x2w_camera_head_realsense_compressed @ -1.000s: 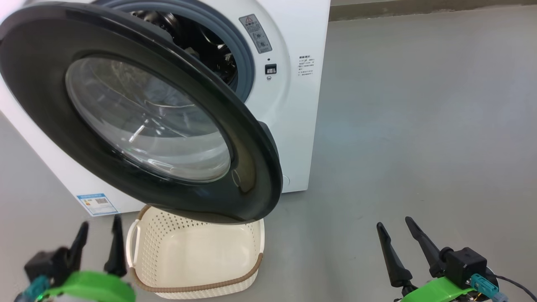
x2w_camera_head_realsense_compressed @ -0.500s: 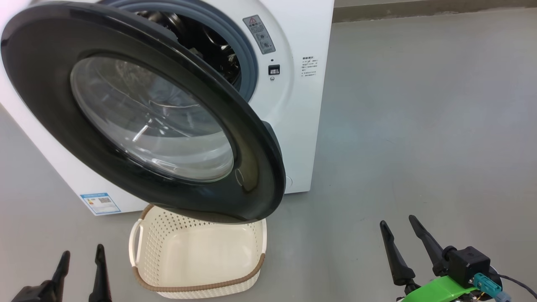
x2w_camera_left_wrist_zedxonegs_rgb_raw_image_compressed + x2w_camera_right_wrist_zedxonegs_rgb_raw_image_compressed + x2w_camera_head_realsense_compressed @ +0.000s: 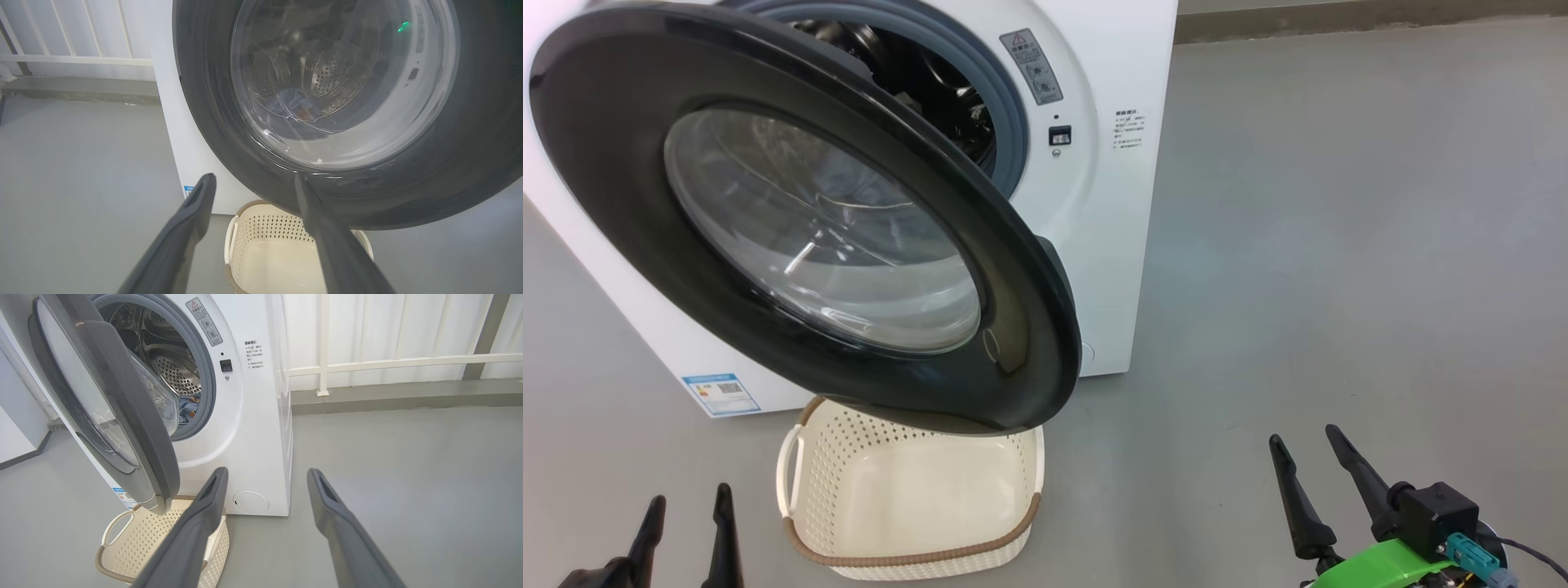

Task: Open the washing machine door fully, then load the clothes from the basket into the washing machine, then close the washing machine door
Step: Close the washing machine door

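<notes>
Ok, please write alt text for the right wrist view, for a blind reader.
A big white front-loading washing machine stands with its round dark glass-windowed door partly open and light blue clothes in its steel drum. An empty cream-white perforated plastic basket sits on the grey floor under the door; the right pincer is open.

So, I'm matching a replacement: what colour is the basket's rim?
Brown with a woven look; the basket rim shows best in the head view.

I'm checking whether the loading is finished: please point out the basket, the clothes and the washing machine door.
basket (image 3: pixel 915 498), head view, on its bare inner floor.
clothes (image 3: pixel 188 407), right wrist view, on the visible blue fold.
washing machine door (image 3: pixel 825 237), head view, on the middle of its glass window.
</notes>
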